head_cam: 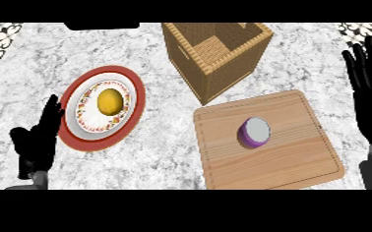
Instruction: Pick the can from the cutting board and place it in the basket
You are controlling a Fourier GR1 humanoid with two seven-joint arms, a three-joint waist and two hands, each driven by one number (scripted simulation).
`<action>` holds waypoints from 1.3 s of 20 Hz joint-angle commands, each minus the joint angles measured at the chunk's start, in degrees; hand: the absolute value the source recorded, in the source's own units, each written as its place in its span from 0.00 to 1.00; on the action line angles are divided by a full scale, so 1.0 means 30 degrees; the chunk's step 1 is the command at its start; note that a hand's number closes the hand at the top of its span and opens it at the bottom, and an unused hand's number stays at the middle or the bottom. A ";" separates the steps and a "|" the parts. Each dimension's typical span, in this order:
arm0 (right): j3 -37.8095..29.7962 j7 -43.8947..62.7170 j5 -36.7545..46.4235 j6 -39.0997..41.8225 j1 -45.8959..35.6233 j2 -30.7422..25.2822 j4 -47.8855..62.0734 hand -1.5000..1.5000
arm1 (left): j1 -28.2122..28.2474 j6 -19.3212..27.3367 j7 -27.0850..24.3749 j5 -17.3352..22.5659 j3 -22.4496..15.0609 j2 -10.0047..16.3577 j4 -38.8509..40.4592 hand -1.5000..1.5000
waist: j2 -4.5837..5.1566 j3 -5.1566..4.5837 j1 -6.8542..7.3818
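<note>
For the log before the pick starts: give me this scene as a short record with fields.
can: purple, grey top, standing on the board, untouched
board: wooden, lower right of the counter
basket: woven, open top, just behind the board
plate: left side, holds a yellow fruit
left robot hand: open, resting beside the plate
right robot hand: open, resting at the right edge

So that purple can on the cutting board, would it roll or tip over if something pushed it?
Probably not roll: the purple can stands upright, flat silver lid up, on the level cutting board. It looks short and wide, so a push would likelier slide it than tip it. Its smooth, round side might be slippery to grip.
</note>
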 commanded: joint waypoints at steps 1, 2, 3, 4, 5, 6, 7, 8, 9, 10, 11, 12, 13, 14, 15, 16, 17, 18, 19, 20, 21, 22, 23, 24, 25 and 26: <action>-0.0414 -0.0736 -0.1232 0.2404 -0.1608 -0.0156 0.2131 1.00 | -0.1200 -0.0504 0.0430 -0.0322 -0.0188 0.0196 0.0255 0.50 | -0.0034 -0.0218 0.0681; 0.0083 0.0386 -0.2203 0.3053 -0.3174 -0.0275 0.2027 1.00 | -0.2316 -0.1489 0.0960 0.0219 0.0006 0.0910 0.0711 0.50 | 0.0058 -0.0219 0.0799; 0.0649 0.0029 -0.2402 0.4037 -0.4309 -0.0125 0.2979 1.00 | -0.2101 -0.0893 0.0931 -0.0252 -0.0873 0.0055 -0.0100 0.50 | 0.0172 -0.0184 0.1373; 0.0689 0.0450 -0.3542 0.5382 -0.4999 -0.0383 0.2883 1.00 | -0.3084 -0.1395 0.1759 -0.0108 -0.0845 0.0696 -0.0503 0.50 | 0.0220 -0.0145 0.1488; 0.1219 0.0276 -0.3836 0.6062 -0.5805 0.0086 0.3512 1.00 | -0.3105 -0.1606 0.1336 -0.0146 -0.1259 0.0325 -0.0565 0.50 | 0.0413 -0.0131 0.2110; 0.1162 0.0135 -0.4887 0.7689 -0.6051 -0.0153 0.3478 1.00 | -0.3492 -0.2177 0.1514 0.0043 -0.1156 0.0841 -0.0796 0.50 | 0.0411 -0.0089 0.2138; 0.3499 -0.1585 0.0468 0.8803 -0.6427 -0.2788 0.0327 1.00 | -0.3174 -0.2377 0.1617 0.0390 -0.1323 0.0374 -0.0314 0.50 | 0.0161 -0.0313 0.2164; 0.4672 -0.1849 0.0329 1.0198 -0.6081 -0.2278 0.0840 1.00 | -0.3438 -0.2626 0.1714 0.0519 -0.1447 0.0284 -0.0266 0.50 | 0.0340 -0.0223 0.2077; 0.5366 -0.2865 0.1627 1.0517 -0.6232 -0.2305 0.0170 0.00 | -0.3566 -0.2864 0.2146 0.0750 -0.1320 0.0447 -0.0072 0.50 | 0.0229 -0.0216 0.1828; 0.6216 -0.3869 0.3509 0.9856 -0.6133 -0.1764 -0.0228 0.00 | -0.3967 -0.2970 0.2300 0.0976 -0.1130 0.0490 -0.0105 0.50 | 0.0151 -0.0212 0.1600; 0.7146 -0.4514 0.4890 0.9277 -0.5641 -0.1095 -0.0454 0.00 | -0.4290 -0.3116 0.2897 0.1108 -0.0902 0.0814 0.0140 0.50 | 0.0080 -0.0204 0.1208; 0.8246 -0.5174 0.5985 0.8215 -0.4520 0.0202 -0.1007 0.00 | -0.3465 -0.3139 0.2705 0.1227 -0.0624 0.0993 -0.0118 0.50 | -0.0069 -0.0208 0.1071; 0.8489 -0.5707 0.6755 0.7146 -0.3837 0.1086 -0.0799 0.00 | -0.4260 -0.3640 0.3002 0.1894 0.0027 0.1170 0.0486 0.50 | -0.0053 -0.0221 0.0714; 0.9373 -0.5737 0.8058 0.6047 -0.3898 0.2045 -0.0507 0.00 | -0.4091 -0.3311 0.3305 0.1400 -0.0403 0.1069 -0.0176 0.50 | -0.0080 -0.0219 0.0798; 0.9310 -0.2980 0.7466 0.5154 -0.3958 0.2097 -0.3054 0.00 | -0.4348 -0.3949 0.3016 0.1700 0.0302 0.1663 0.0845 0.50 | -0.0150 -0.0247 0.0487; 1.0006 -0.2585 0.8504 0.4568 -0.2988 0.2300 -0.3440 0.00 | -0.3957 -0.3812 0.3737 0.1870 0.0165 0.1493 -0.0310 0.50 | -0.0178 -0.0237 0.0537; 0.9908 -0.0583 0.8088 0.4853 -0.3556 0.2412 -0.3787 0.00 | -0.3106 -0.3763 0.4051 0.1851 0.0083 0.1409 -0.1403 0.50 | -0.0174 -0.0237 0.0649; 0.9641 0.1208 0.7792 0.5228 -0.5009 0.2527 -0.3465 0.00 | -0.4512 -0.3722 0.3705 0.1662 0.0178 0.1094 0.0190 0.50 | -0.0125 -0.0248 0.0567; 0.9140 0.2955 0.7126 0.5742 -0.5391 0.1892 -0.4279 0.00 | -0.4127 -0.4271 0.3155 0.1692 0.0346 0.1441 0.0831 0.50 | -0.0136 -0.0259 0.0509; 0.9369 0.4579 0.7163 0.5805 -0.5631 0.1684 -0.4833 0.00 | -0.3186 -0.3337 0.3840 0.1339 -0.0313 0.0864 -0.1005 0.50 | -0.0219 -0.0256 0.0621; 0.9033 0.5837 0.6532 0.6780 -0.5681 0.0452 -0.5660 0.00 | -0.4139 -0.4099 0.4006 0.1911 0.0573 0.1807 0.0143 0.50 | -0.0241 -0.0278 0.0341; 0.8915 0.7128 0.6568 0.7145 -0.6457 -0.0063 -0.6066 0.00 | -0.3703 -0.3699 0.3231 0.1550 0.0362 0.1291 0.0334 0.50 | -0.0259 -0.0298 0.0331; 0.8445 0.7680 0.7043 0.7588 -0.7272 -0.1012 -0.5728 0.00 | -0.3541 -0.3318 0.3087 0.1337 0.0066 0.0793 0.0305 0.50 | -0.0265 -0.0311 0.0345; 0.8643 0.8772 0.8059 0.7363 -0.7699 -0.1362 -0.5781 0.00 | -0.3269 -0.3613 0.3240 0.1362 -0.0059 0.0990 0.0049 0.50 | -0.0331 -0.0322 0.0399; 0.8208 0.9652 0.8314 0.7740 -0.8752 -0.1931 -0.5684 0.00 | -0.3614 -0.3628 0.3460 0.1408 -0.0030 0.1108 -0.0307 0.50 | -0.0352 -0.0325 0.0471; 0.7271 0.9877 0.8976 0.7938 -0.9588 -0.2942 -0.5462 0.00 | -0.4140 -0.3382 0.4435 0.1460 0.0107 0.1337 -0.0356 0.50 | -0.0375 -0.0314 0.0367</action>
